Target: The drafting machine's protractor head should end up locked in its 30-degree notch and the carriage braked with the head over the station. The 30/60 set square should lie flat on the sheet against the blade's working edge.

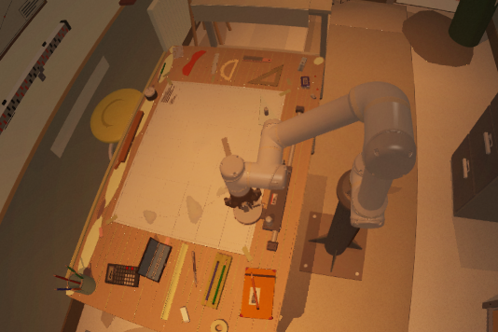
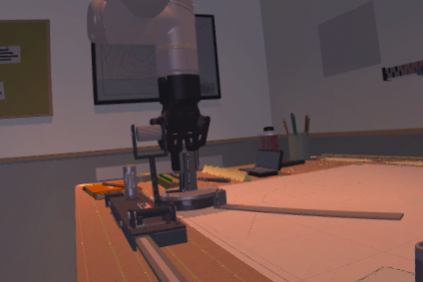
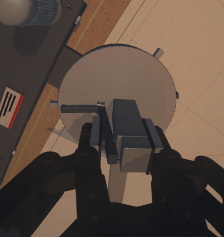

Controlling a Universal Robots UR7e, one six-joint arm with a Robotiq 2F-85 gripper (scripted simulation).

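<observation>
The round protractor head (image 3: 116,98) sits on the sheet right beside its dark carriage (image 3: 26,69), which rides the rail along the board's near edge. My gripper (image 3: 124,143) comes straight down on the head, and its fingers are clamped on either side of the upright grey grip block (image 3: 129,133) at the head's centre. The blade (image 2: 312,211) runs out from the head across the drawing sheet (image 1: 196,159). The 30/60 set square (image 1: 268,75) lies far off on the wooden strip at the board's end, apart from the blade.
The carriage's upright lever handle (image 2: 144,137) and a small knob (image 2: 129,179) stand close to my gripper. Rulers, a calculator (image 1: 122,274), pencil trays and an orange notebook (image 1: 258,293) line the near wooden margin. A protractor (image 1: 228,69) and French curve (image 1: 193,61) lie beside the set square.
</observation>
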